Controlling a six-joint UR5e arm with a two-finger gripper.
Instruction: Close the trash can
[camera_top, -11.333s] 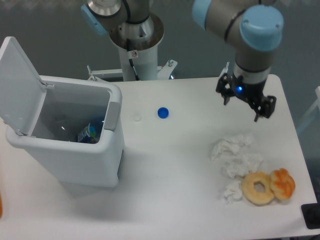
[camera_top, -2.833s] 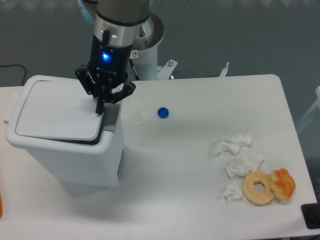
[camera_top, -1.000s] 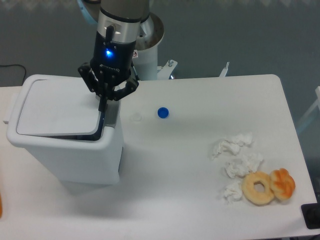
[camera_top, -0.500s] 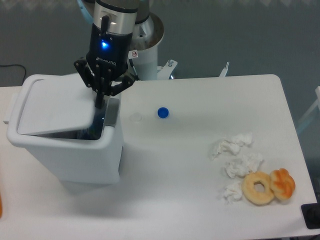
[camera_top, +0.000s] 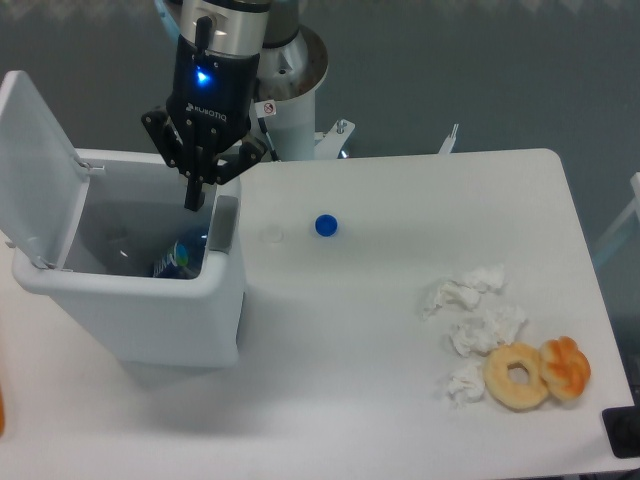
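- I saw the trash can at the left side of the white table, its lid swung up and standing open on the far-left edge.
- The bin's grey latch tab sat on its right rim; something blue with printing lay inside at the bottom.
- My gripper hung over the bin's far-right rim, pointing down, blue light on its body lit.
- Its fingers looked pressed together with nothing between them; they read as a single dark tip.
- I could not tell whether that tip touched the rim.
- A blue bottle cap lay right of the bin, a clear round cap between them.
- Crumpled white tissues lay at the right, with a glazed doughnut and an orange pastry touching each other near the right corner.
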